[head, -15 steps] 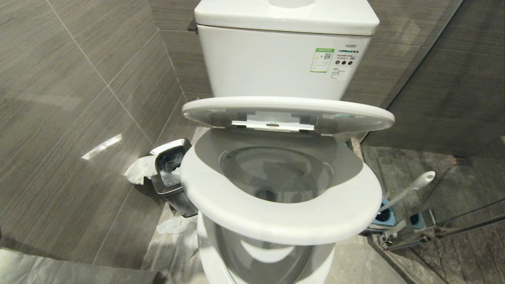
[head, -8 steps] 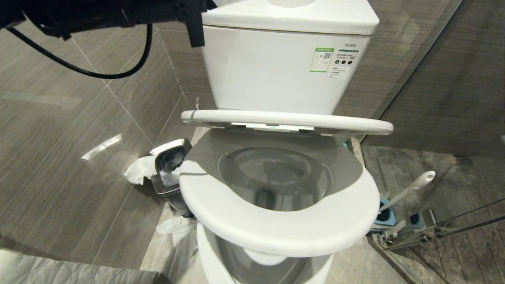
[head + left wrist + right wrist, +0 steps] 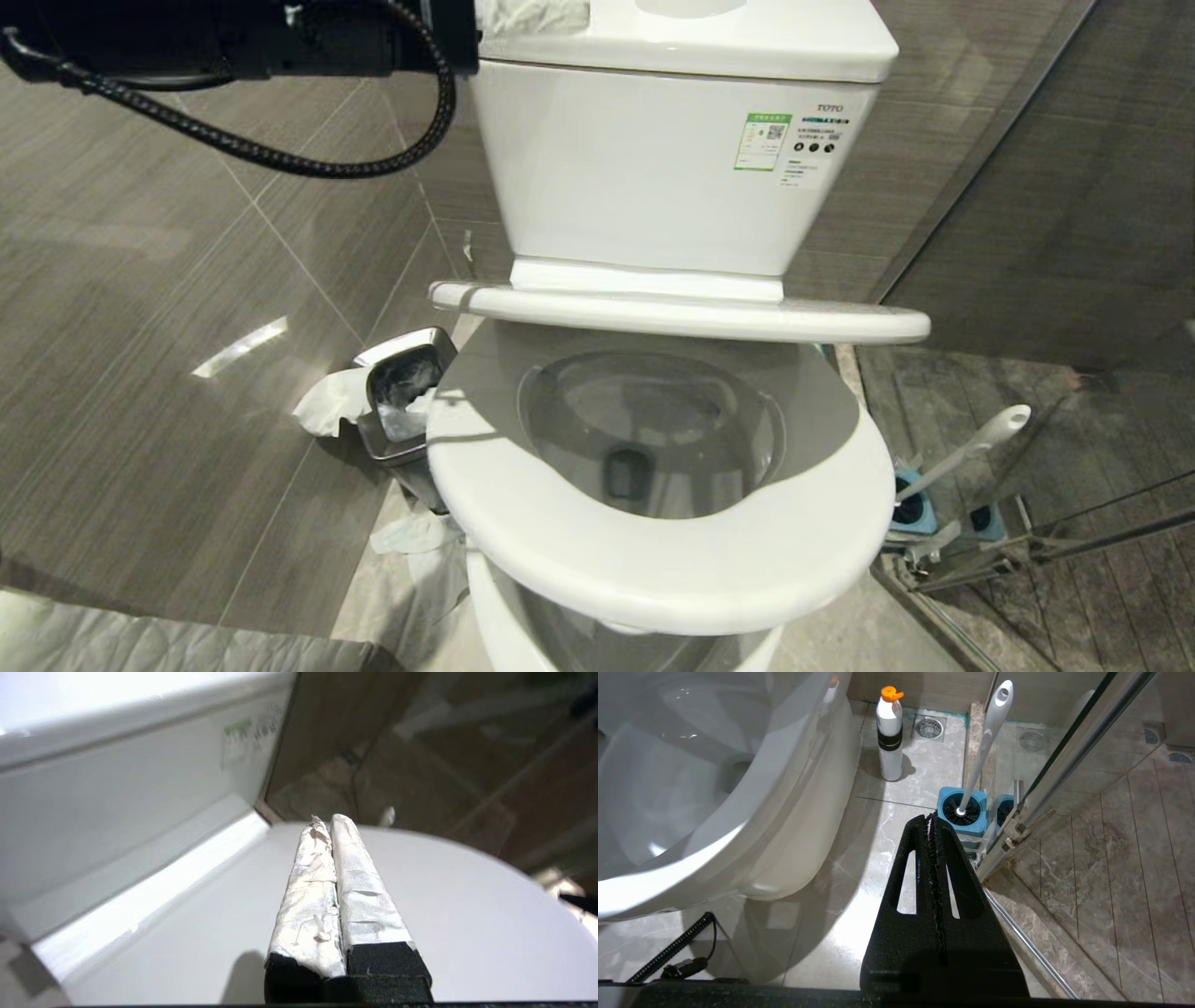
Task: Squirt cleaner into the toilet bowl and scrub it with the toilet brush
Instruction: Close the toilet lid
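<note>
The toilet bowl [image 3: 653, 439] fills the middle of the head view, its seat [image 3: 672, 569] still partly raised and its lid [image 3: 681, 317] hanging partly open just above the seat's rear. No cleaner shows in the basin. My left gripper [image 3: 329, 820] is shut and empty, its taped fingers over the lid's top [image 3: 467, 914] beside the tank; its tips [image 3: 532, 14] show at the tank's top. The toilet brush [image 3: 971, 448] leans in its blue holder [image 3: 962, 814] right of the toilet. My right gripper [image 3: 930, 819] hangs shut and empty low above the floor, short of the holder.
A white bottle with an orange cap [image 3: 889, 732] stands on the floor behind the bowl's side. A steel waste bin [image 3: 403, 401] with tissue [image 3: 327, 401] sits left of the toilet. A glass shower door [image 3: 1064, 765] runs close behind the holder.
The lid has tipped down from showing its underside to lying nearly level, and the seat has sunk lower. My left arm has come into the head view at the top left.
</note>
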Motion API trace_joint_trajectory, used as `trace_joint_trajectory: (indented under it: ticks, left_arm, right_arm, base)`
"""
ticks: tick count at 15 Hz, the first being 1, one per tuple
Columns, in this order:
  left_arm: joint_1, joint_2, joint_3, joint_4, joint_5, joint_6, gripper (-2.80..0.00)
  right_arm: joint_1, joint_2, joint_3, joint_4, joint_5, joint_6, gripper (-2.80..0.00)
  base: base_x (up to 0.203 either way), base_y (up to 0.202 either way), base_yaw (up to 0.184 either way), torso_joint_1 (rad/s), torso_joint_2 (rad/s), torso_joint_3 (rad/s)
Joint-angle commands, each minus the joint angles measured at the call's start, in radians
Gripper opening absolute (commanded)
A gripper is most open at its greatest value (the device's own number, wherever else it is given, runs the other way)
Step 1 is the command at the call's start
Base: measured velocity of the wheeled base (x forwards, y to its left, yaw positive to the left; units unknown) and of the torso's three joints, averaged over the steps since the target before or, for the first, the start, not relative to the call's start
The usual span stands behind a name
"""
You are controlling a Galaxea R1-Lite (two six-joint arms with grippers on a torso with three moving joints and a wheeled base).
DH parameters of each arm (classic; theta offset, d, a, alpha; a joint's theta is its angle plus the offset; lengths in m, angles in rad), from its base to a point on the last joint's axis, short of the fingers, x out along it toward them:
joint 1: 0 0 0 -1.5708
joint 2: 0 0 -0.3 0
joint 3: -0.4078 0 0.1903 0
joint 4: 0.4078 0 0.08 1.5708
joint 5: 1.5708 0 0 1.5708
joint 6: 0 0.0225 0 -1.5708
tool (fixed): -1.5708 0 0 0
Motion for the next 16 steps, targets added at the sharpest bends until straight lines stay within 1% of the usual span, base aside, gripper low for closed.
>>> trace_joint_trajectory:
  ticks: [1,3,4,6,8,10,12,16]
  left_arm:
    - [0.001,-0.075,0.042,0.187,-0.027,0.085,-2.8]
    - [-0.002,-0.094,0.051,0.402,-0.05,0.191,-2.8]
    - [-0.013,-0.093,0.065,0.465,-0.055,0.223,-2.8]
    - [-0.03,-0.082,0.13,0.492,-0.057,0.237,-2.8]
    - [-0.037,-0.056,0.138,0.582,-0.056,0.239,-2.8]
    - [-0.038,-0.04,0.16,0.59,-0.059,0.221,-2.8]
    - [-0.048,-0.032,0.197,0.591,-0.056,0.219,-2.8]
    - [-0.074,-0.028,0.337,0.593,-0.05,0.22,-2.8]
  right_arm:
    - [0.0,0.001,0.0,-0.001,0.001,0.0,-2.8]
    - [0.0,0.001,0.0,-0.001,0.001,0.0,-2.8]
    - [0.0,0.001,-0.002,-0.001,0.001,0.0,-2.8]
    - [0.0,0.001,-0.001,-0.001,0.001,0.0,-2.8]
    - [0.0,0.001,0.0,-0.001,0.001,0.0,-2.8]
    - [0.0,0.001,-0.001,-0.001,0.001,0.0,-2.8]
    - [0.0,0.001,0.0,-0.001,0.001,0.0,-2.8]
    - [0.0,0.001,0.0,-0.001,0.001,0.0,-2.8]
  base:
    - [0.0,0.0,0.0,0.0,0.0,0.0]
    - [0.0,0.0,0.0,0.0,0.0,0.0]
    - [0.0,0.0,0.0,0.0,0.0,0.0]
    - [0.0,0.0,0.0,0.0,0.0,0.0]
    - [0.0,0.0,0.0,0.0,0.0,0.0]
    - [0.0,0.0,0.0,0.0,0.0,0.0]
    - [0.0,0.0,0.0,0.0,0.0,0.0]
    - [0.0,0.0,0.0,0.0,0.0,0.0]
